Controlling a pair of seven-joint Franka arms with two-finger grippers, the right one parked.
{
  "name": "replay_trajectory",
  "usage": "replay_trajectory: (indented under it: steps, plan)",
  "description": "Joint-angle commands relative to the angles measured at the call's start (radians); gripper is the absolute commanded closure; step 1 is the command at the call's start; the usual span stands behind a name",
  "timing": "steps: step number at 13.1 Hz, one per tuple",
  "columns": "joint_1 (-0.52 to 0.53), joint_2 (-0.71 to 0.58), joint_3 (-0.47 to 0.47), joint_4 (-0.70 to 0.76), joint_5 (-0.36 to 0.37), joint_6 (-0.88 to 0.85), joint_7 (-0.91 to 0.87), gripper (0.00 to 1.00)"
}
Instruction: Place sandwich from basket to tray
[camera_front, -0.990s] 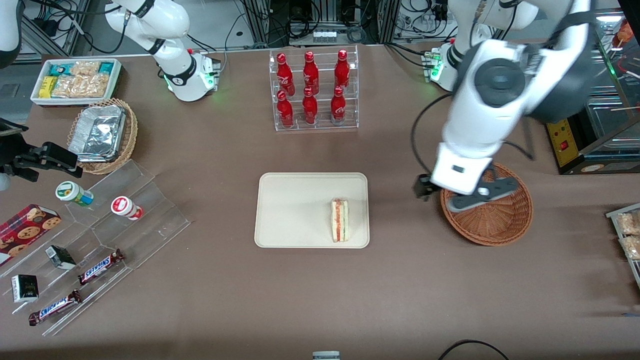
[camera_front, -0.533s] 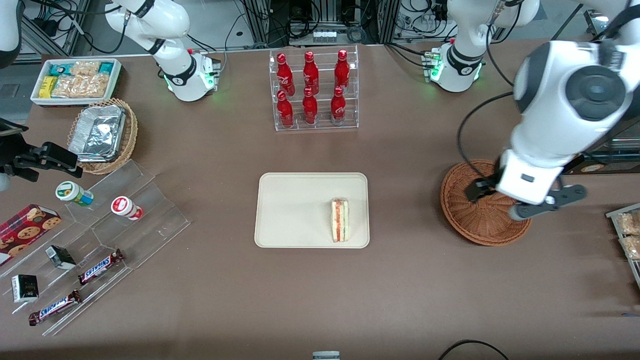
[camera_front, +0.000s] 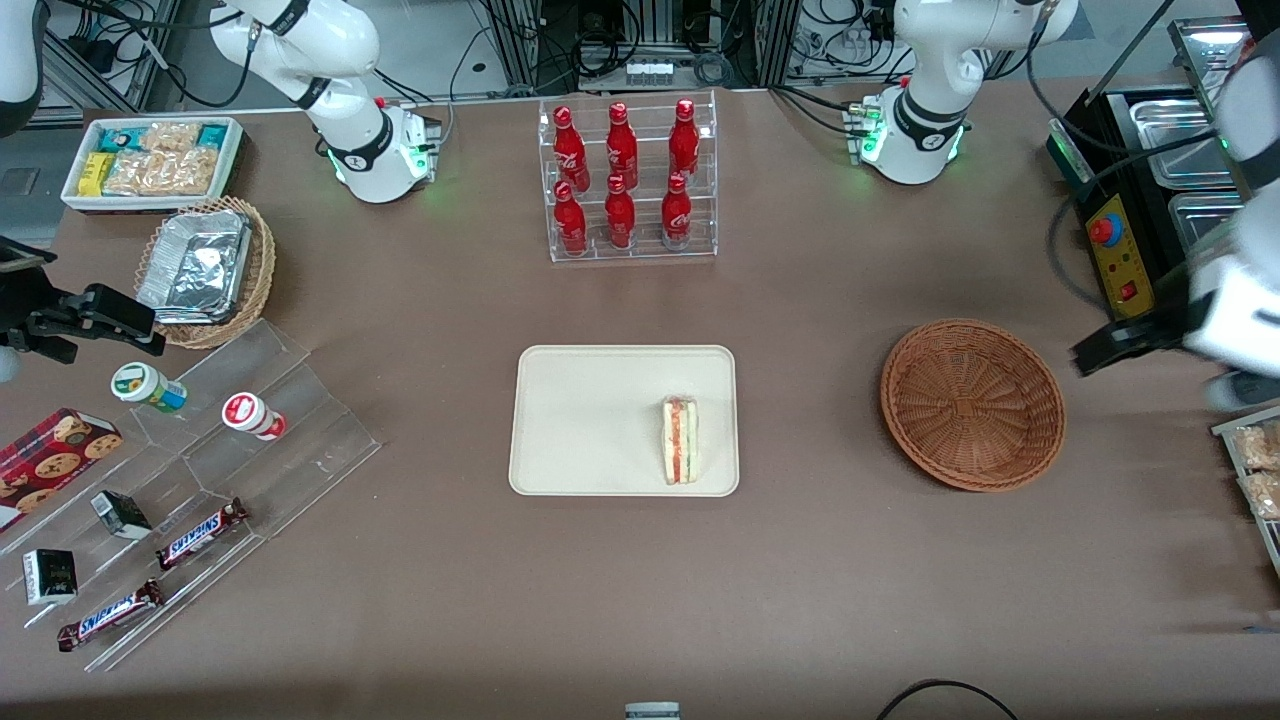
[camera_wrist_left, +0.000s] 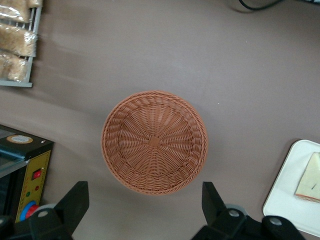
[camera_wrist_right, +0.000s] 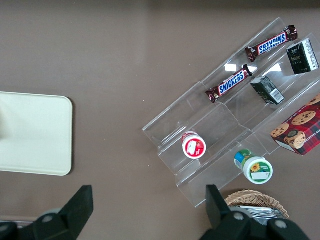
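Observation:
The sandwich (camera_front: 680, 440) lies flat on the cream tray (camera_front: 590, 420), close to the tray edge that faces the basket; one corner of the sandwich (camera_wrist_left: 310, 177) and of the tray (camera_wrist_left: 287, 200) also shows in the left wrist view. The reddish-brown wicker basket (camera_front: 972, 405) stands empty beside the tray, toward the working arm's end of the table. My gripper (camera_wrist_left: 144, 186) hangs high above the table, just off the rim of the basket (camera_wrist_left: 155, 142). It is open, with nothing between its black fingers (camera_wrist_left: 75, 200).
A clear rack of red cola bottles (camera_front: 627, 180) stands farther from the front camera than the tray. A black appliance with red buttons (camera_front: 1120, 250) and a wire rack of snack packets (camera_front: 1255, 470) sit at the working arm's end. An acrylic snack stand (camera_front: 200, 480) lies toward the parked arm's end.
The working arm has swung from over the basket out toward its own end of the table and risen, leaving the empty basket fully uncovered. Sandwich and tray have not moved.

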Motion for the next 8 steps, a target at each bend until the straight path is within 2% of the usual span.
replay_trajectory:
  steps: [1, 5, 8]
  plan:
    - [0.065, -0.056, -0.016, -0.022, -0.06, -0.028, 0.056, 0.0]
    - [0.057, -0.131, -0.017, -0.041, -0.077, -0.139, 0.087, 0.0]
    - [0.054, -0.229, -0.026, -0.114, -0.077, -0.168, 0.113, 0.0]
